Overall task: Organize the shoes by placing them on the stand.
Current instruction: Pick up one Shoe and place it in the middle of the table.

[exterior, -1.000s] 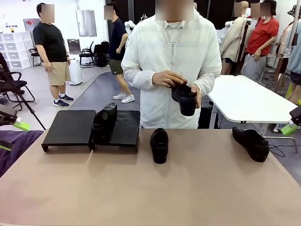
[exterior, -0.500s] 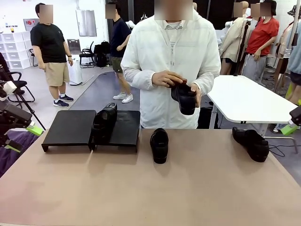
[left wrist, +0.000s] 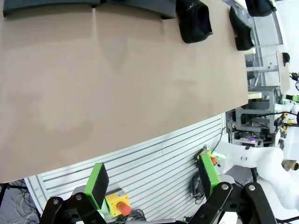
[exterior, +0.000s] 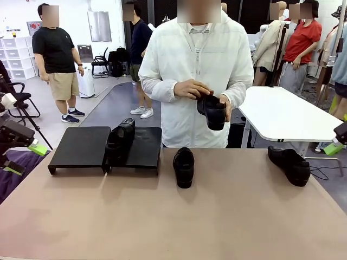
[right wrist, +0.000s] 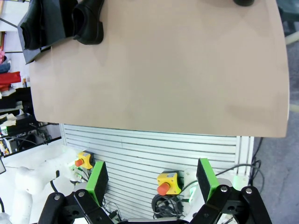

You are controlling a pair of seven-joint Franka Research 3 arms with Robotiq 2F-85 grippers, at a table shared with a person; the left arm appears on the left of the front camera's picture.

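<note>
shoes [exterior: 184, 167] split between stand [exterior: 81, 146], table [exterior: 173, 216] and a person's hands

first shoe [exterior: 120, 142] sits on the low black stand at the table's far left. it lies about over the seam between the two panels, with its heel toward the robot. the left panel is bare. second shoe [exterior: 184, 167] rests on the table near the middle, just right of the stand and apart from it, heel toward the robot. third shoe [exterior: 289, 164] lies on the table near the far right corner, angled, well apart from the others. fourth shoe [exterior: 214, 112] is off the table, held in front of the chest of the person [exterior: 198, 59] standing at the far side. one hand [exterior: 192, 90] is on top of it and the other hand [exterior: 226, 108] is on its far side.

left gripper [left wrist: 153, 179] hangs beyond the table's left edge with its green pads spread wide and nothing between them. right gripper [right wrist: 151, 178] hangs off the table's near right side, its pads likewise wide apart and bare. neither touches a shoe or the stand.
</note>
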